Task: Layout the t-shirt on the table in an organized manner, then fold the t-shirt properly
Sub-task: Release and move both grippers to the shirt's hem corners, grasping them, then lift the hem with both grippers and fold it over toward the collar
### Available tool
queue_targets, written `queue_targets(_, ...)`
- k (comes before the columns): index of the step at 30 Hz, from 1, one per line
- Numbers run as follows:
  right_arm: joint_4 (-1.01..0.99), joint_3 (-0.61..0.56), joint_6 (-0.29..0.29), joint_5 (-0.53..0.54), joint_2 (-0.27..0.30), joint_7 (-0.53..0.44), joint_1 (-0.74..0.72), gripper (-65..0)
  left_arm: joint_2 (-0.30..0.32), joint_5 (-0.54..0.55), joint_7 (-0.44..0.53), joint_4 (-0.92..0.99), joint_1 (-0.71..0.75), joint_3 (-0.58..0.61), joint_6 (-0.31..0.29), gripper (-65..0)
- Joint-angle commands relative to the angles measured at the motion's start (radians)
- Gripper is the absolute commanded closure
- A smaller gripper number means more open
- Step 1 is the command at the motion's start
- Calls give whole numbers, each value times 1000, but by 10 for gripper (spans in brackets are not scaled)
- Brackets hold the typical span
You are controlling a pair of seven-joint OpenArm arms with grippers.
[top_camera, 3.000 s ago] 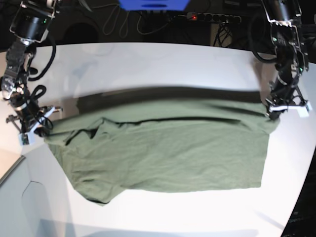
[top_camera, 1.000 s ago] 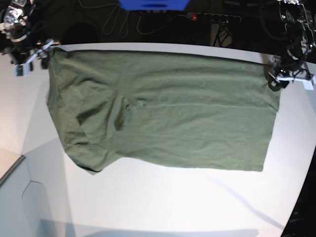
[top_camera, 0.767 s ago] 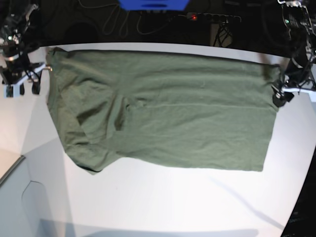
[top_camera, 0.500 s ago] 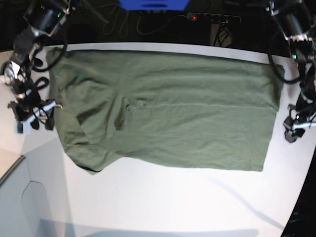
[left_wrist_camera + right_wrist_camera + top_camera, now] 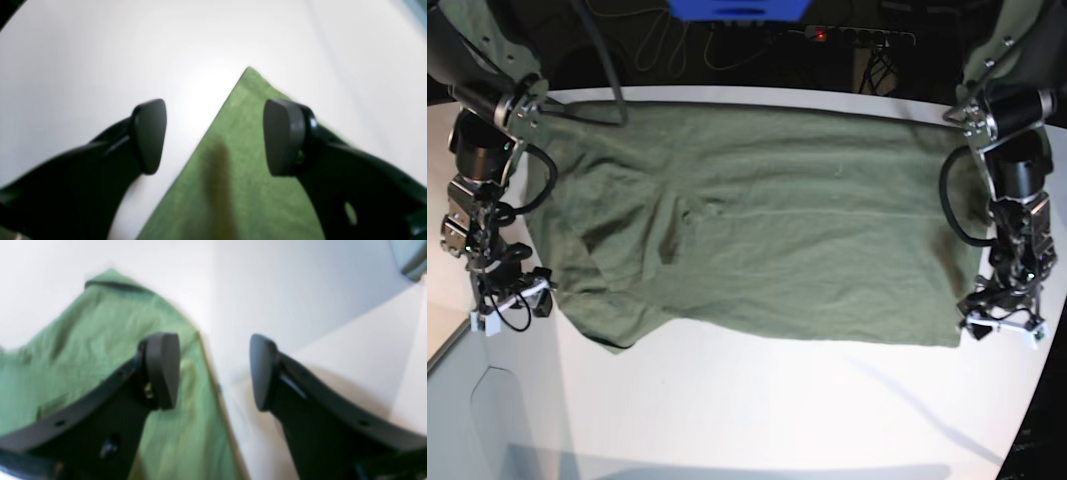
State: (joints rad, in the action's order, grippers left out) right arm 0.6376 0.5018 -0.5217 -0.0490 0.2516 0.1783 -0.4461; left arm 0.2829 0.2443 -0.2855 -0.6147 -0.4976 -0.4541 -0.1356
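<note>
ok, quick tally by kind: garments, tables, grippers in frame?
t-shirt: 1, olive green
table: 1, white
grippers: 2, left gripper and right gripper, both open
Total: 4

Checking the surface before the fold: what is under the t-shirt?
The t-shirt lies spread on the white table, which shows bare around three of its sides. Whatever is beneath the cloth itself is covered, though no lump shows through.
</note>
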Motion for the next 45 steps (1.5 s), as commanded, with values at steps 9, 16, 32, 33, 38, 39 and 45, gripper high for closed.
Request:
queue_targets(9,-61,-145,39,7,16,-110,-1,-348,12,-12,173,207,-52,53,-5,-438)
queue_targets(16,-161,-191,39,7,15,-113,-24,-344,12,-13,173,218,-48,54,-5,-438)
queue_targets(32,-180,-246,39,8,-8,-113,-24,0,5,-3,174,273,-45,236,-5,-285)
queue_targets(33,-180,-246,39,8,-7,-113,-24,0,5,-3,174,273,-45,236,-5,-220)
queue_targets(38,-175,-240,39,14,-4,-162,-23,0,5,-3,176,272,-49,236,-5,-4)
queue_targets(39,-175,-240,39,14,-4,-190,-21,0,5,-1,176,270,-51,234,-5,-19)
queue_targets(45,-11,-176,39,14,-11,-305,83,0,12,123,171,71,37,234,-2,0)
